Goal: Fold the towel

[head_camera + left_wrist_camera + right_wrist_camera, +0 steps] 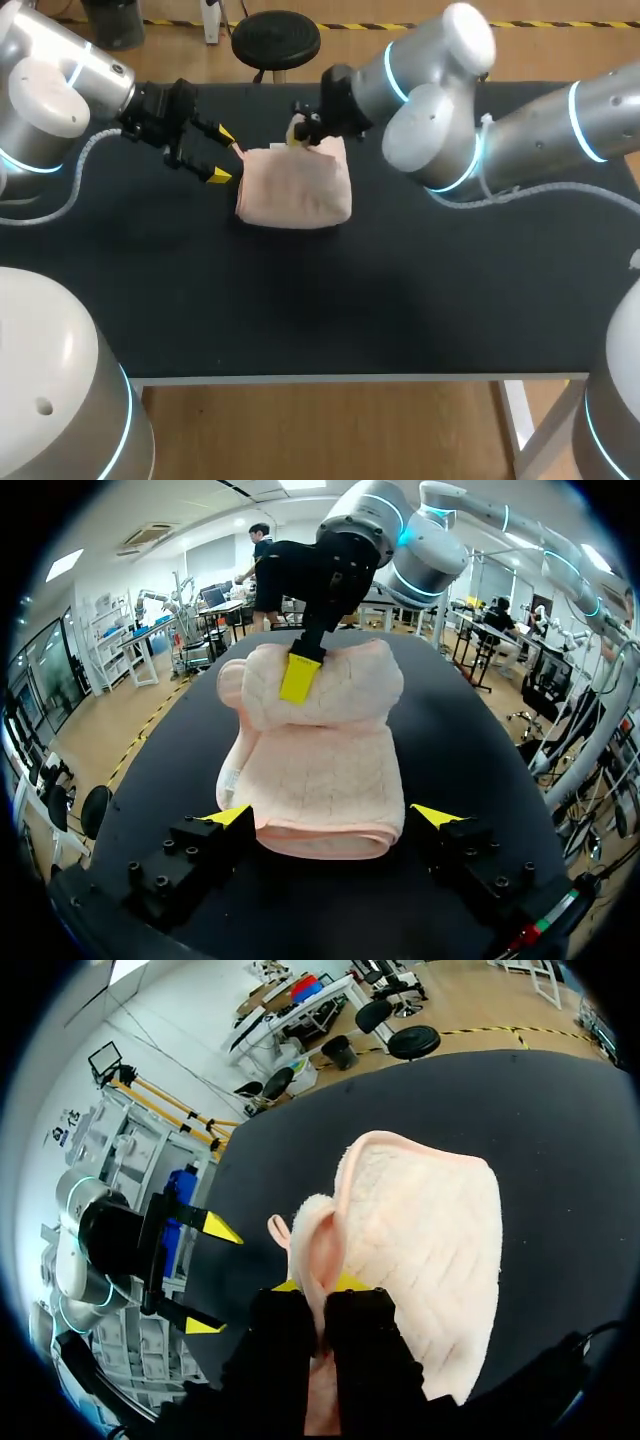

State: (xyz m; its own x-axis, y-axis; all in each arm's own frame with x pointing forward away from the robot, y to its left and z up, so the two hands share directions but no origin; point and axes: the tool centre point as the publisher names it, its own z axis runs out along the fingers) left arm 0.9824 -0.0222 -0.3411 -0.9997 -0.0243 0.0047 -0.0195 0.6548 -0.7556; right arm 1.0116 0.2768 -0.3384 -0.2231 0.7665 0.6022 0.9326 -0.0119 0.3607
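Pink towel lies folded on my black table, a fold along its far edge pinched upward by my right tool, which is clamped tight on the cloth. My left tool hangs just beside the towel's end, its yellow-tipped fingers spread wide apart.

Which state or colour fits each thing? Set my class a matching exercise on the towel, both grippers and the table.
Things:
1. towel
2. left gripper
3. right gripper
4. table

States:
A. black
B. open
C. pink
D. shut on the towel's edge

Pairs: 1-C, 2-B, 3-D, 4-A
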